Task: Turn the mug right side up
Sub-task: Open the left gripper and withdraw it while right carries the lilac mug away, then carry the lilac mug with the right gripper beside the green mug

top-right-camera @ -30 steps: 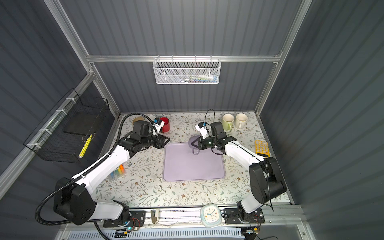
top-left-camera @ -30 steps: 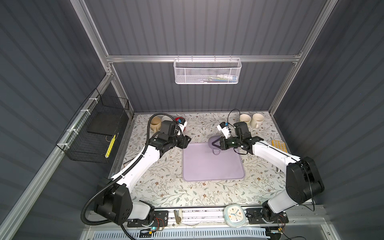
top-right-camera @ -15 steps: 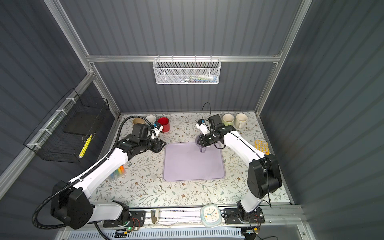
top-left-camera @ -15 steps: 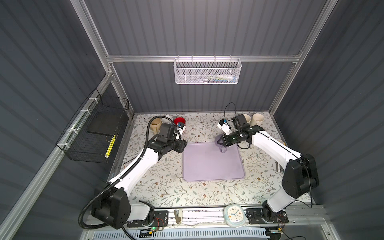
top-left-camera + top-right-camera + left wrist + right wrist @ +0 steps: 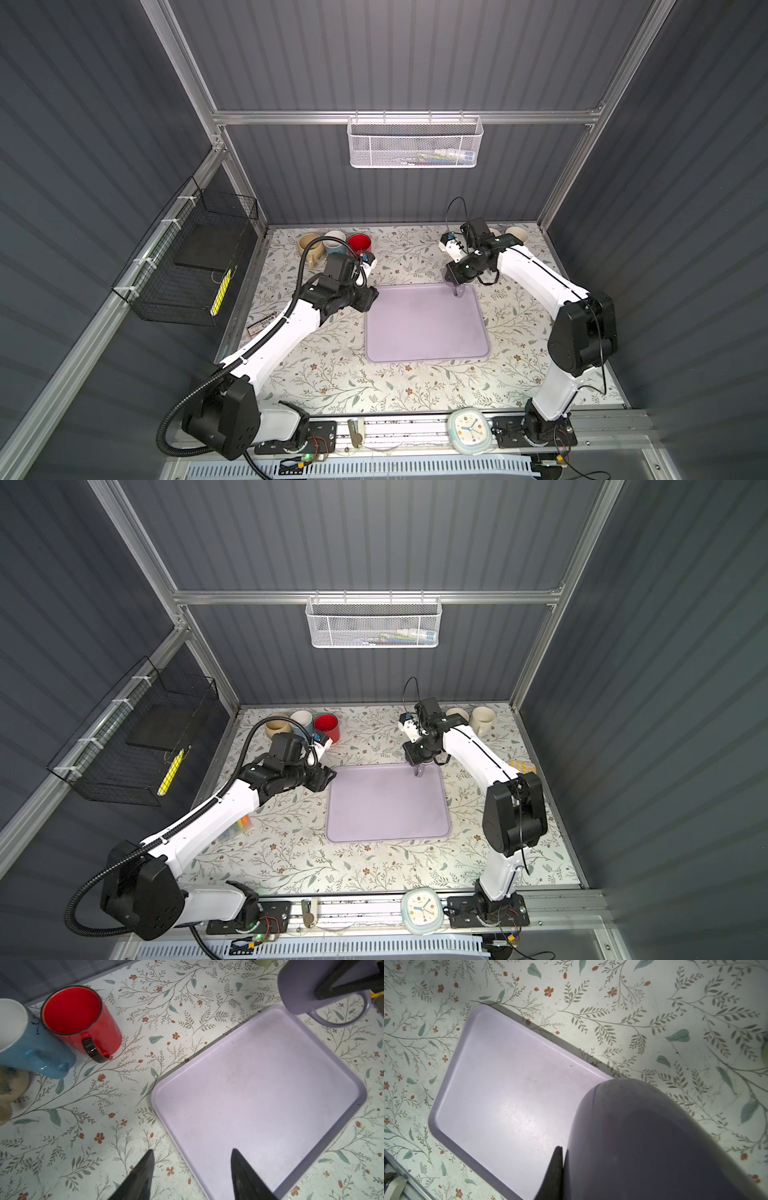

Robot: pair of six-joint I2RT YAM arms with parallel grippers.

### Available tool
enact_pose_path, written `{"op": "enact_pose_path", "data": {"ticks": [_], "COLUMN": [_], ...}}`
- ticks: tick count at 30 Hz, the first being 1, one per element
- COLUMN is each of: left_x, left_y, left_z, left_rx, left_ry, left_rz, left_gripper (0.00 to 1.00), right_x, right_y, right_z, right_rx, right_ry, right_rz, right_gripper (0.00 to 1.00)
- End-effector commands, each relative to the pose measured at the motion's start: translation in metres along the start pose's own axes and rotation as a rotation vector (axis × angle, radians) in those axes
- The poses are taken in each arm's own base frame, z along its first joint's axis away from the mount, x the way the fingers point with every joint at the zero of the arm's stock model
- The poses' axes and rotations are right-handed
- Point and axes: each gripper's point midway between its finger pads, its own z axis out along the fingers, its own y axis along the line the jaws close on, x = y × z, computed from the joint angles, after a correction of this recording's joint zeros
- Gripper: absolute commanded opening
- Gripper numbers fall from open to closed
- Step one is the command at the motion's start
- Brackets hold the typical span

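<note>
My right gripper (image 5: 455, 281) is shut on the purple mug (image 5: 457, 290), holding it in the air over the far right corner of the lilac tray (image 5: 424, 328). In the left wrist view the mug (image 5: 299, 987) hangs with its handle loop (image 5: 340, 1020) toward the table; its opening does not show. In the right wrist view the mug (image 5: 643, 1136) fills the near side, with one black finger (image 5: 557, 1165) pressed against its wall and the other hidden. My left gripper (image 5: 371, 297) stands open and empty at the tray's far left corner (image 5: 192, 1153).
A tan mug (image 5: 309, 246), a blue mug (image 5: 336, 242) and a red mug (image 5: 360, 243) stand upright at the back left. Cream mugs (image 5: 517, 234) stand at the back right. A clock (image 5: 469, 430) lies on the front rail; a black wire basket (image 5: 195, 270) hangs on the left wall.
My right gripper has carried the purple mug up and to the right, from the tray's far edge to above its far right corner. The left gripper drew back slightly, still open.
</note>
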Motion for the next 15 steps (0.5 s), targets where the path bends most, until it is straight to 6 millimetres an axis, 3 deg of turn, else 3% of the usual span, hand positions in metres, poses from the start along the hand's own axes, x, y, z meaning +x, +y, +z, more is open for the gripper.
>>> {"op": "enact_pose_path", "data": {"ticks": [1, 15], "left_x": [0.001, -0.002], "left_y": [-0.003, -0.016], "left_z": [0.000, -0.001], "left_rx": [-0.002, 0.052], "left_ry": [0.003, -0.013], "left_rz": [0.032, 0.034], "left_gripper": [0.59, 0.59], "right_x": [-0.017, -0.045], "right_y": [-0.013, -0.060], "right_z": [-0.007, 0.013], "right_rx": [0.046, 0.142], "right_ry": [-0.016, 0.031], "right_rz": [-0.040, -0.031], "right_gripper": [0.00, 0.00]}}
